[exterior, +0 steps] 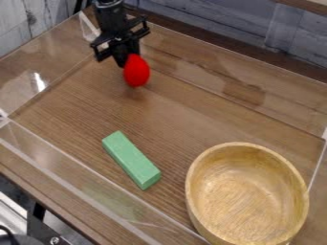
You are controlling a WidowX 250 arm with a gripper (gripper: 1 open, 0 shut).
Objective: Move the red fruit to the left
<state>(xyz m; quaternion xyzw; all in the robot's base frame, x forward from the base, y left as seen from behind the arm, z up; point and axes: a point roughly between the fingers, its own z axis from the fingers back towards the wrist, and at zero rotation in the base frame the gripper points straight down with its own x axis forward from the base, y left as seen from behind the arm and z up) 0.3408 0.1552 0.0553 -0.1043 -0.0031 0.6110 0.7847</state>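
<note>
The red fruit (134, 72) is a small glossy red toy hanging just above the wooden tabletop at the upper left. My black gripper (124, 56) comes down on it from above, and its fingers are shut on the fruit's top. The green leafy top is hidden between the fingers. The fruit looks slightly lifted off the table.
A green rectangular block (132, 159) lies on the table at lower centre. A wooden bowl (250, 197) sits at the lower right. Clear plastic walls (32, 86) fence in the table (217, 105), with a corner bracket behind the gripper.
</note>
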